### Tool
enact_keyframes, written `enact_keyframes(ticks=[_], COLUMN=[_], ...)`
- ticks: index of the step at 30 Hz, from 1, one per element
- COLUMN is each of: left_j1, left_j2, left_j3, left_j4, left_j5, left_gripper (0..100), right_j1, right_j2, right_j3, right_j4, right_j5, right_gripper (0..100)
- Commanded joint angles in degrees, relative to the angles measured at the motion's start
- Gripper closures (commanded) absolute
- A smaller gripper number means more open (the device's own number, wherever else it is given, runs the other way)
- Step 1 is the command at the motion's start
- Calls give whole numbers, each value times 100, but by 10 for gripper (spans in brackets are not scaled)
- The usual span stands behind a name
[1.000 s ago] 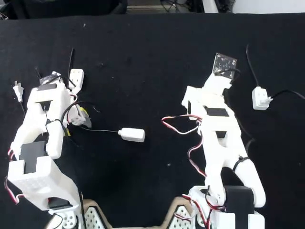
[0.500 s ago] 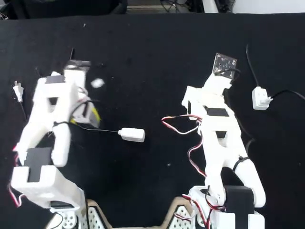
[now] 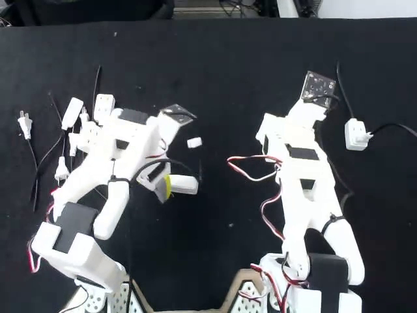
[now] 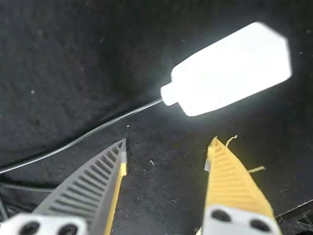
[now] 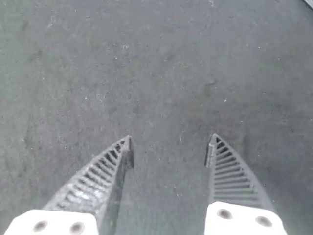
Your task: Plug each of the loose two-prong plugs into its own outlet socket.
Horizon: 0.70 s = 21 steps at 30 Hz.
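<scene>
The left gripper (image 4: 167, 147) is hovering beside a socket (image 4: 230, 68).
Its fingers (image 4: 230, 186) are standing apart just short of the corded socket lying on the table (image 3: 215, 59); the right gripper (image 5: 170, 139) is gaping over the table.

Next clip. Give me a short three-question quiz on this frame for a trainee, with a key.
1. True or false: the right gripper is shut on a plug.
2. What lies just ahead of the left gripper? A) a white corded block B) a screwdriver C) a cup
3. Fill in: the left gripper's jaws stand ___.
Key: 1 false, it is open over bare cloth; 2 A; 3 open.
</scene>
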Motion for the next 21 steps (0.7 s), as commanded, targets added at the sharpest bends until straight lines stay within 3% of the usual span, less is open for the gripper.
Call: enact_keyframes(ticks=[1,5,11,14,21], left_j1=[92,75,48,-259,-1341], left_j2=[-193,-193,-229,-193,-193], left_j3=[-57,-57,-338,-505,66], left_j4=[-695,-1292,-1433,-1503,-2532], left_j5=[229,905,1433,1574,1618], left_gripper=[733,733,733,733,733], right_j1=[97,97,97,88,88], right_j2=[-242,-242,-242,-242,-242], right_j3=[-154,-145,-145,-145,-145], right_j4=[-167,-167,-158,-149,-149], right_j5=[-53,-53,-53,-53,-53], right_gripper=[769,769,769,769,769])
